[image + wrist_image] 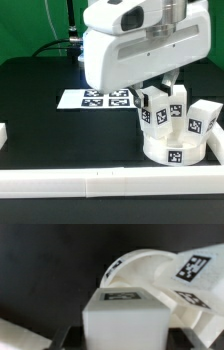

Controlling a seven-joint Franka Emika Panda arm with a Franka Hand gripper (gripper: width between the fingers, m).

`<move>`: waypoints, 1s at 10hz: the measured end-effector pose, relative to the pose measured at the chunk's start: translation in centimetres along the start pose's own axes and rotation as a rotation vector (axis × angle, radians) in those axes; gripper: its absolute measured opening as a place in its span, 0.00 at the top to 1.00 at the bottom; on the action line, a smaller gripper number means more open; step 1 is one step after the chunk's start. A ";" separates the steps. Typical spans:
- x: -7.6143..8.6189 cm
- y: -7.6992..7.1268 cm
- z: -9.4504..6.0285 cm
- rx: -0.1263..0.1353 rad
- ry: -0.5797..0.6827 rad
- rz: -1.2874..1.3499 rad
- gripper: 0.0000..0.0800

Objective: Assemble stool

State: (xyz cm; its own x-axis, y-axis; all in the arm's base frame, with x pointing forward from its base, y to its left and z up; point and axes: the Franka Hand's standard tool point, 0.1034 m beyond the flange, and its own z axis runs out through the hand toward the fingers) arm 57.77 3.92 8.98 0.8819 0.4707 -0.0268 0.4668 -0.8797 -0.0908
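Observation:
The round white seat (178,152) lies on the black table at the exterior view's lower right. Three white block legs with tags stand on or over it. My gripper (160,92) is shut on the left leg (152,112) and holds it upright at the seat's left part. The other two legs (179,110) (203,121) stand to its right. In the wrist view the held leg (122,317) fills the space between the dark fingers (68,337), with my gripper (122,341) around it. The seat (145,266) and a tagged leg (195,272) lie beyond. Whether the held leg sits in a socket is hidden.
The marker board (100,98) lies flat on the table to the left of the seat. A long white border rail (100,183) runs along the front edge, and a short white piece (3,134) sits at the left edge. A green backdrop stands behind.

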 end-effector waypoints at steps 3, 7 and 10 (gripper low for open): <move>0.0 -0.5 0.0 -0.015 0.045 0.306 0.58; 0.8 -1.1 0.0 0.005 0.099 0.744 0.58; 0.9 -1.1 0.1 0.016 0.099 0.907 0.58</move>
State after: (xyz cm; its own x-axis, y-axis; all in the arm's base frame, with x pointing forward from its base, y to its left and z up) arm 58.02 5.31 8.99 0.9123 -0.4094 -0.0091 -0.4085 -0.9083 -0.0905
